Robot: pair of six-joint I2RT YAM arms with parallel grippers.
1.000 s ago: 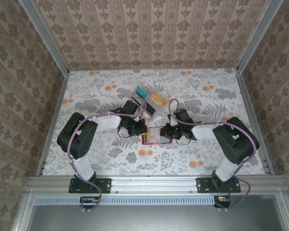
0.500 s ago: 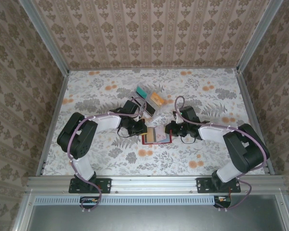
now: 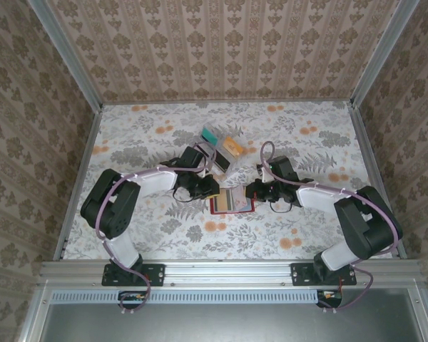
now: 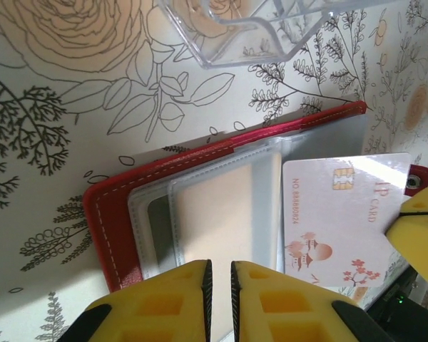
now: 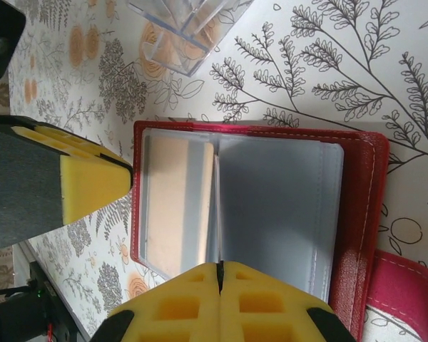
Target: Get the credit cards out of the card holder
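Observation:
The red card holder (image 3: 215, 206) lies open on the table between my two grippers, its clear sleeves facing up (image 4: 221, 206). My left gripper (image 4: 219, 265) hovers over the holder's left page, jaws a narrow gap apart with nothing between them. My right gripper (image 5: 220, 265) is shut on a pale credit card (image 4: 335, 214) with a chip and a small red print, held over the holder's right page. That credit card appears edge-on as a thin line (image 5: 217, 214) in the right wrist view. A beige card (image 5: 175, 206) sits in the left sleeve. The holder's red tab (image 5: 406, 285) lies flat beside the holder.
A clear plastic rack (image 3: 221, 148) with teal and orange cards stands just behind the holder, close to both grippers (image 4: 257, 28). Patterned walls close in the floral table on three sides.
My left jaws have parted slightly from shut. The right arm's elbow has swung out to the right while its gripper keeps the card.

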